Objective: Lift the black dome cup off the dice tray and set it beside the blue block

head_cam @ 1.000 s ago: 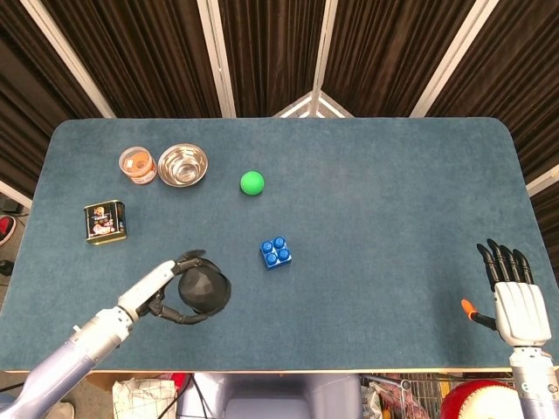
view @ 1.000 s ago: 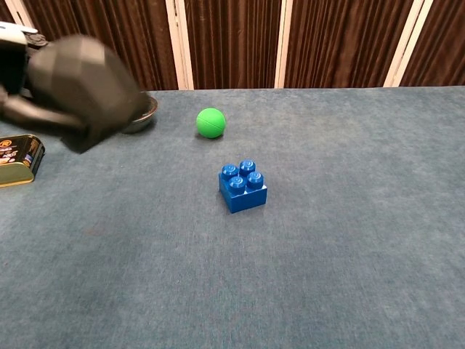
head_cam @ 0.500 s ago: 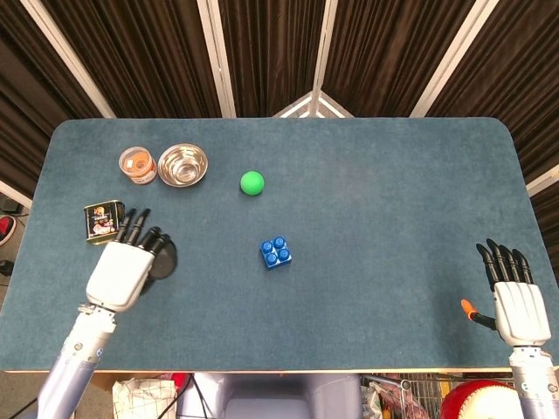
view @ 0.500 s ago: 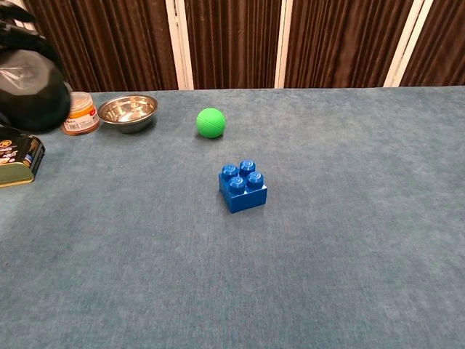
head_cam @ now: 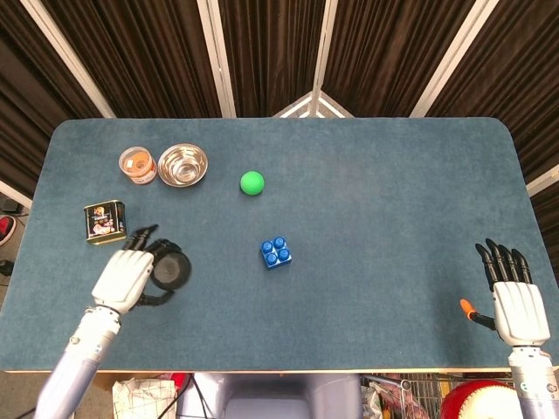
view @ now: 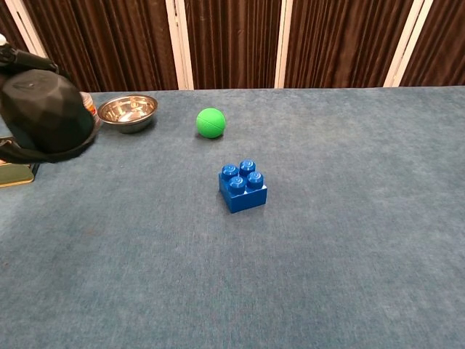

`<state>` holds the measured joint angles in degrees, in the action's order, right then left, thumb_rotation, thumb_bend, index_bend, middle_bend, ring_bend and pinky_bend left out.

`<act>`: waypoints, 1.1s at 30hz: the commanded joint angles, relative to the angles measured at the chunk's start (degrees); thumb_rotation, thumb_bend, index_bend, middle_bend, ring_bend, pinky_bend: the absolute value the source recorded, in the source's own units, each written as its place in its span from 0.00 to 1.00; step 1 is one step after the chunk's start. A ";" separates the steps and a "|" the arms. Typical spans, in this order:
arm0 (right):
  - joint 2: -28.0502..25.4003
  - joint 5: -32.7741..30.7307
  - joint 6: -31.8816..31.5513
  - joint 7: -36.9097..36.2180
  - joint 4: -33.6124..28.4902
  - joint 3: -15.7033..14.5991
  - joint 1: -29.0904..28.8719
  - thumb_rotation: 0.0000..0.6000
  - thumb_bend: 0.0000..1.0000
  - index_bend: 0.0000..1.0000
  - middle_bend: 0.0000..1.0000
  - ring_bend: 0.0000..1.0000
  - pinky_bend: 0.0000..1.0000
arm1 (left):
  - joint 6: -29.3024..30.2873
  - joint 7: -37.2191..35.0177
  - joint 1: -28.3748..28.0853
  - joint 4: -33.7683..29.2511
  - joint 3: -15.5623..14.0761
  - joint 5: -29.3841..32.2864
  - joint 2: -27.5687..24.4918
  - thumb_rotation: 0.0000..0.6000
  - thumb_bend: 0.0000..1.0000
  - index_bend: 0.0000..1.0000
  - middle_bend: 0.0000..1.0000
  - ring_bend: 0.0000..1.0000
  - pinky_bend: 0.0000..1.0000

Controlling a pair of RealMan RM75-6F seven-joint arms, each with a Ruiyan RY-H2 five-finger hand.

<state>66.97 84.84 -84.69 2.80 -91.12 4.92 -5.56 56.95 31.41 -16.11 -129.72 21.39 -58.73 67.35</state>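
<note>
At nine o'clock of the blue block (head_cam: 276,253), we saw our left hand (head_cam: 127,276) gripping the black dome cup (head_cam: 170,269); right hand (head_cam: 519,305) lay open-fingered, holding nothing.

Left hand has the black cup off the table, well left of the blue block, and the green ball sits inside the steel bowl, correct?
Not quite. The green ball lies on the table to the right of the steel bowl, not inside it; the head view shows the gap. The rest holds: the left hand holds the black cup, well left of the blue block.
</note>
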 commanded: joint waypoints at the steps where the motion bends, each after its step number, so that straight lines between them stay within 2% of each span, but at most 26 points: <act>1: 0.01 -0.09 0.17 -0.15 0.12 0.04 -0.07 1.00 0.23 0.00 0.00 0.01 0.00 | -23.90 -38.11 -1.66 -5.27 10.35 16.95 -20.21 1.00 0.43 0.43 0.39 0.00 0.00; 5: -0.18 0.16 -0.05 -0.07 -0.27 0.00 -0.02 1.00 0.23 0.00 0.00 0.01 0.00 | -16.72 -34.47 -2.08 -5.27 7.19 14.53 -20.59 1.00 0.43 0.43 0.39 0.00 0.00; 7: -0.15 0.21 -0.07 0.02 -0.39 -0.02 -0.02 1.00 0.23 0.00 0.00 0.01 0.00 | -10.77 -29.02 -2.28 -5.27 4.41 11.43 -19.06 1.00 0.43 0.43 0.39 0.00 0.00; 12: -0.07 0.16 0.06 0.21 -0.43 -0.06 -0.06 1.00 0.24 0.00 0.00 0.01 0.00 | 7.61 -7.97 -2.99 -4.62 -3.62 2.51 -9.82 1.00 0.43 0.43 0.39 0.00 0.00; 16: -0.02 0.11 0.30 0.26 -0.44 -0.10 -0.15 1.00 0.23 0.00 0.00 0.01 0.00 | 16.22 4.72 -4.51 0.09 -7.59 -2.02 -1.27 1.00 0.43 0.43 0.39 0.00 0.00; 20: -0.06 0.02 0.54 -0.04 -0.40 -0.18 -0.18 1.00 0.23 0.00 0.00 0.01 0.00 | 18.93 8.49 -5.99 3.01 -8.94 -0.91 4.39 1.00 0.43 0.43 0.39 0.00 0.00; 25: -0.04 -0.15 0.59 -0.28 -0.15 -0.13 -0.16 1.00 0.23 0.00 0.00 0.01 0.00 | 20.33 10.28 -7.72 8.10 -9.73 -2.41 9.47 1.00 0.43 0.43 0.38 0.00 0.00; 33: -0.02 -0.30 0.80 -0.62 0.13 -0.08 -0.25 1.00 0.23 0.00 0.00 0.01 0.00 | 18.64 5.25 -9.80 14.32 -8.80 -0.67 14.55 1.00 0.43 0.42 0.38 0.00 0.00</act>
<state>66.95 84.54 -83.88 2.18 -91.00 4.83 -5.81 76.30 38.51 -25.08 -117.46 12.51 -59.98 80.66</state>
